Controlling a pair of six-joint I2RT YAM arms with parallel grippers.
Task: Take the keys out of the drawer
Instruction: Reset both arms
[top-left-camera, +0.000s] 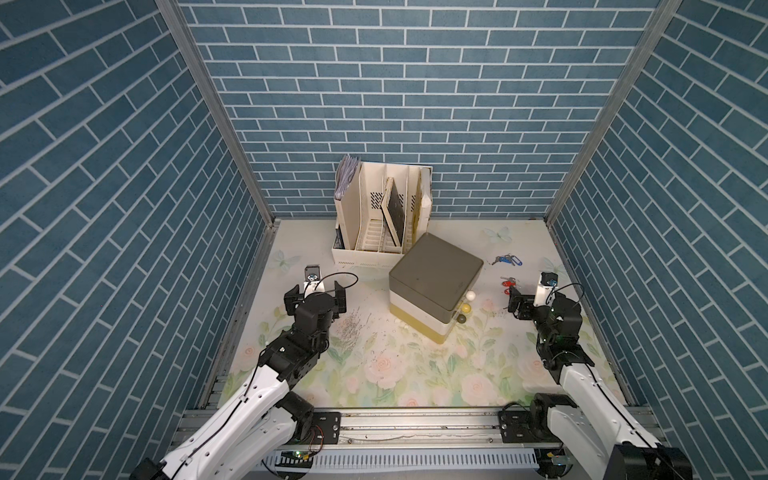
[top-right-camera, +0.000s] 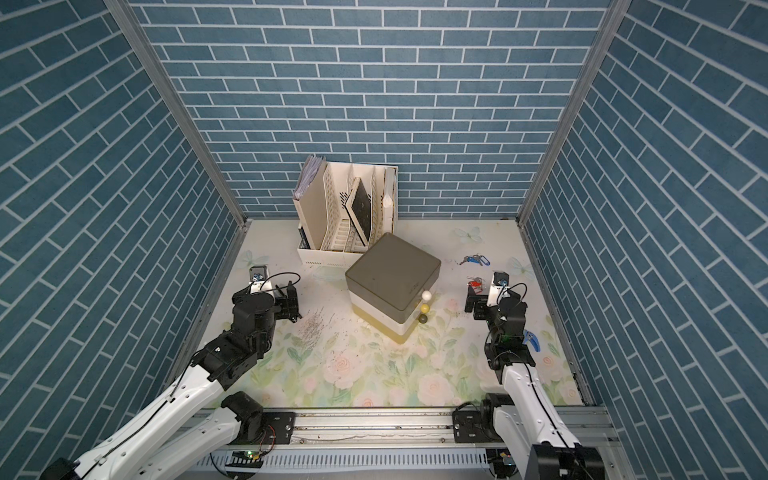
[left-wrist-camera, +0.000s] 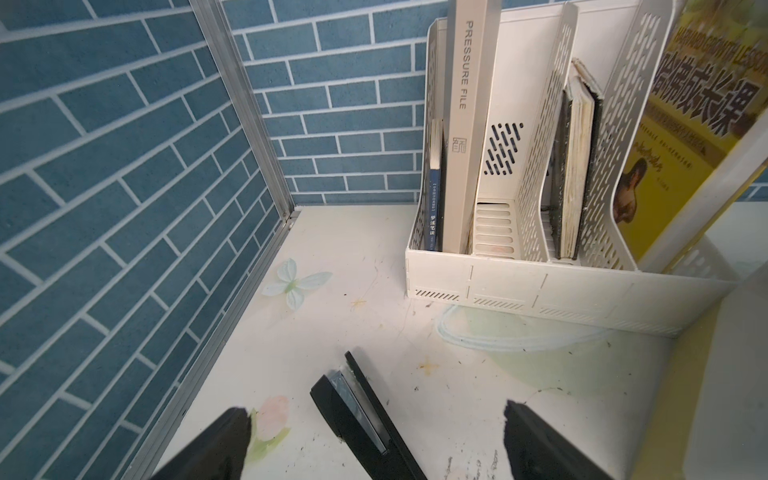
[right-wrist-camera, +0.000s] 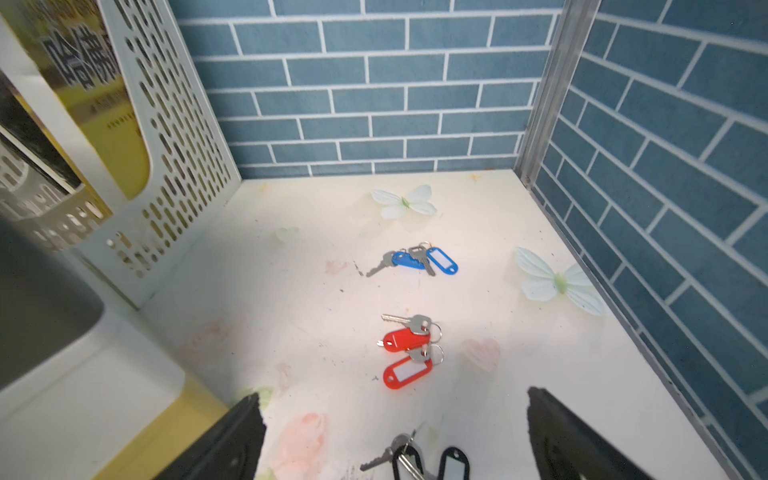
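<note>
While left and right jaws gape, metal keys (right-wrist-camera: 409, 324) (oblong plastic tags (right-wrist-camera: 405, 373)) dot the tabletop (right-wrist-camera: 291, 299).

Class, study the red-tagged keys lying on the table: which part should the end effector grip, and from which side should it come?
Grip the red-tagged keys by the tag with the white label, pinching across its narrow width. Come straight down from above: the bunch lies flat on the table, so nothing offers a side hold, and the oblong tag is probably its broadest part.
</note>
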